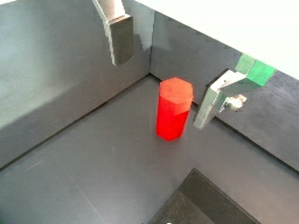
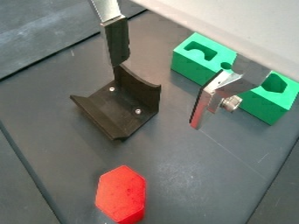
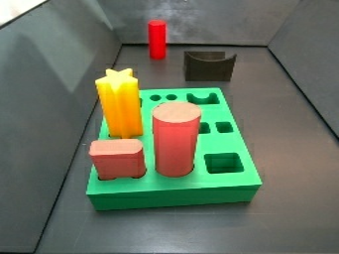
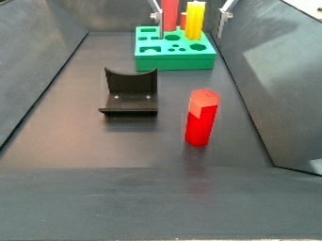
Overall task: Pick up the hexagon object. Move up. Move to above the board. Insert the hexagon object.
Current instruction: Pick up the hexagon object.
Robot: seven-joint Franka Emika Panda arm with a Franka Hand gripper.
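Note:
The hexagon object (image 1: 173,107) is a glossy red prism standing upright on the dark floor, apart from everything. It also shows in a wrist view (image 2: 121,192) and in both side views (image 3: 157,40) (image 4: 201,117). My gripper (image 1: 162,92) is open and empty, hanging above the floor with its silver fingers (image 1: 121,39) spread wide. The peg stands below, near one finger and untouched. In a wrist view the gripper (image 2: 158,94) hangs over the floor between the fixture and the board. The green board (image 3: 172,189) lies flat with cutout holes; it also shows in a side view (image 4: 157,58).
A salmon-pink cylinder (image 3: 176,139), a yellow star peg (image 3: 119,104) and a pink block (image 3: 117,159) stand in the board. The dark fixture (image 4: 130,92) sits on the floor between the peg and the board. Grey walls (image 4: 51,56) enclose the floor.

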